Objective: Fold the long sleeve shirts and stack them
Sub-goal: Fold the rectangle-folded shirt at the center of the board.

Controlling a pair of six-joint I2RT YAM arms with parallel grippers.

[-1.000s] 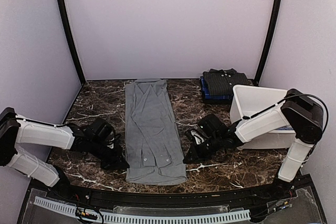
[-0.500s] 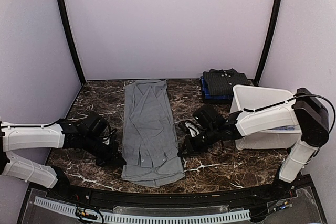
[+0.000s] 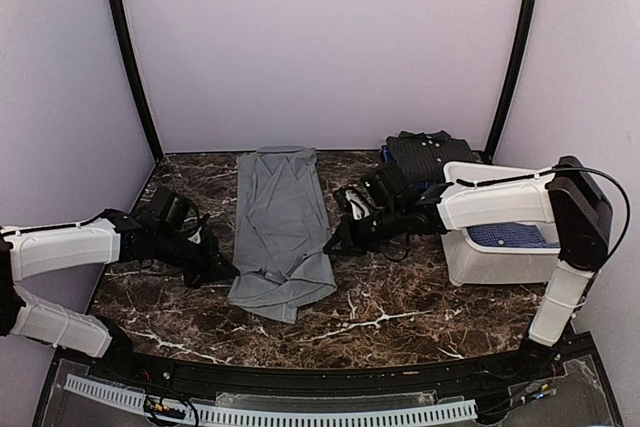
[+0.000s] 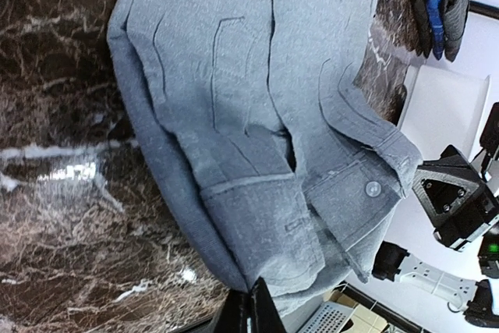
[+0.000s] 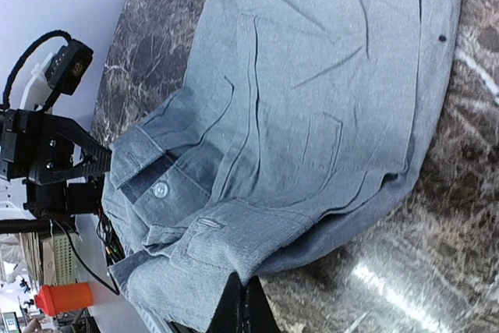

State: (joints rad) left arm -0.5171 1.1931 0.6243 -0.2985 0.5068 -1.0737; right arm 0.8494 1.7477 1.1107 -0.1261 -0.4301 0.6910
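A grey long sleeve shirt lies lengthwise on the dark marble table, collar at the back. Its near end, with the cuffs folded in, is lifted off the table. My left gripper is shut on the shirt's near left edge, the jaws pinching the cloth. My right gripper is shut on the near right edge, its jaws closed on the fold. A blue dotted shirt lies in the white tub.
A stack of folded shirts, a dark one on a blue one, sits at the back right behind the tub. Pale walls close the back and sides. My right arm reaches over the tub's rim.
Both grippers have moved from the near edge toward the back, lifting the grey shirt's near end with them. The right arm has swung up, uncovering the blue shirt in the tub.
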